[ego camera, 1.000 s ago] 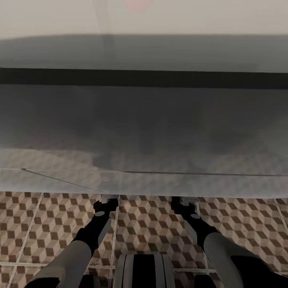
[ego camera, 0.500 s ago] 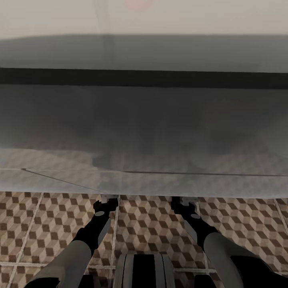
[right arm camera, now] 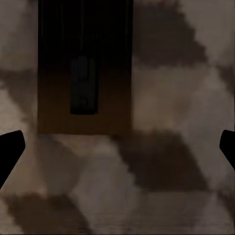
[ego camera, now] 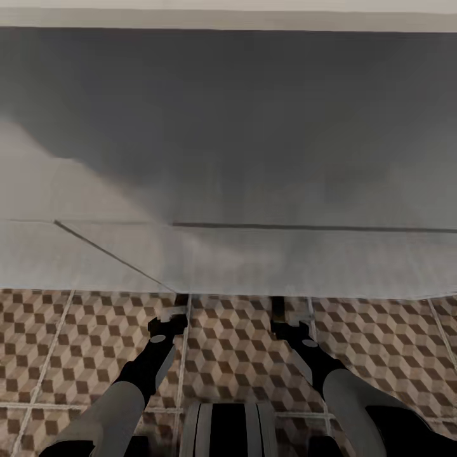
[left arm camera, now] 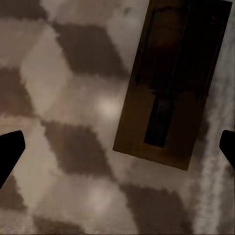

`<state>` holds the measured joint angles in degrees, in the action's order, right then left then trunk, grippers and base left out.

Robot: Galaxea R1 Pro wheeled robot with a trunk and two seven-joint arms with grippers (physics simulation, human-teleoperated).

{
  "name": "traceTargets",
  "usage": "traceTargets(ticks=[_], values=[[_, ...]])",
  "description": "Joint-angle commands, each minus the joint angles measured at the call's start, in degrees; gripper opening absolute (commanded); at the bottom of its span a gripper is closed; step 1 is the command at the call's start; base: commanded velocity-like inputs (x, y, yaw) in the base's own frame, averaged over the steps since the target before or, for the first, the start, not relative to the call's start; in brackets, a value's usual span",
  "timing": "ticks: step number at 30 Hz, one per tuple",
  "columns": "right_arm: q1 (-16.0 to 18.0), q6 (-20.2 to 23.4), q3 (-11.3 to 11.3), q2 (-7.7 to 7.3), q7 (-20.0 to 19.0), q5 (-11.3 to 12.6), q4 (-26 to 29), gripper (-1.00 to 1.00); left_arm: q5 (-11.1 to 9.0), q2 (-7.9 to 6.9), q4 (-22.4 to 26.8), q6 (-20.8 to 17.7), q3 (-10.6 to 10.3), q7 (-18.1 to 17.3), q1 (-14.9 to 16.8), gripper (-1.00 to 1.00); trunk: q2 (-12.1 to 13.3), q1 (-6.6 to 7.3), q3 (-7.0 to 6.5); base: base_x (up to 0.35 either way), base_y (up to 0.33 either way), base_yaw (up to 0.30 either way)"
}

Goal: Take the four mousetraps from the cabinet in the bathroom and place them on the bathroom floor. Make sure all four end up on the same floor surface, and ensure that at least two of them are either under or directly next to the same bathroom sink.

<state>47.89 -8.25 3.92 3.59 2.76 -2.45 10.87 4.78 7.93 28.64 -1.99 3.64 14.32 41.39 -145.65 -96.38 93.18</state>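
Two mousetraps lie on the bathroom floor [ego camera: 89, 343], one under each gripper, close beneath the white vanity.

Left to right: the left gripper [left arm camera: 117, 147] hangs over the left mousetrap [left arm camera: 171, 88], its fingers [left arm camera: 10, 147] spread wide and holding nothing; the trap lies flat on the cube-pattern tile beside a pale grout line. The right gripper [right arm camera: 117, 147] hangs the same way, fingers [right arm camera: 226, 147] wide and empty, over the right mousetrap [right arm camera: 84, 68]. In the head view both arms reach the foot of the vanity [ego camera: 254, 266]. Judging by this, two traps are placed by the sink.
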Motion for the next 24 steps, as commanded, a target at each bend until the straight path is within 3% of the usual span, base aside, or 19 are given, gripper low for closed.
traceTargets(ticks=[1, 24], values=[[0.0, -0.2, 0.4, 0.05, 0.1, -0.3, -0.1, 1.00, 0.5, 0.07, 0.1, -0.2, 0.3, 0.0, 0.0, 1.00, 0.0, 0.04, 0.03, -0.281, 0.000, 0.000], [0.0, -0.5, 0.4, 0.26, 0.1, -0.4, -0.1, 1.00, 0.5, 0.00, 0.1, -0.2, 0.3, 0.0, 0.0, 1.00, 0.0, 0.04, 0.03, -0.334, 0.000, 0.000]])
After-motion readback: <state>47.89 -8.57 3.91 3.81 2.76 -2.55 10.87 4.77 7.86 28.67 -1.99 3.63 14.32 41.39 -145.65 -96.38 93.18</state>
